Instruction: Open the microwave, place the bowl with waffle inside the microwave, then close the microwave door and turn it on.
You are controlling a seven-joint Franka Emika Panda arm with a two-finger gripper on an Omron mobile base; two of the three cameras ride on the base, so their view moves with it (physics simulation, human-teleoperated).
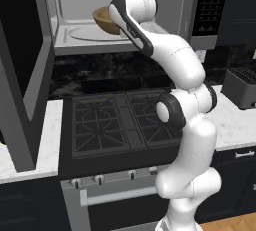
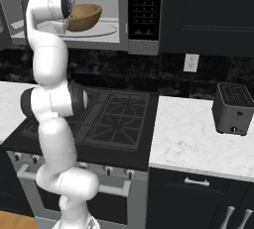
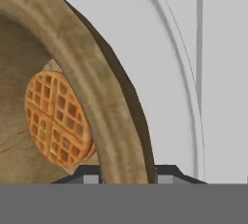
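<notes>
The white arm rises from its base, bends at a dark elbow joint and reaches up and forward. The claw (image 3: 128, 173) is at its far end, one dark fingertip (image 3: 89, 175) on each side of a rim, clamped on it.

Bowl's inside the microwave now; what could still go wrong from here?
The gripper pinches only the bowl rim, and the bowl looks tilted above the turntable, so the waffle might slide or the bowl rock on release. Withdrawing, the arm could clip the open microwave door.
</notes>
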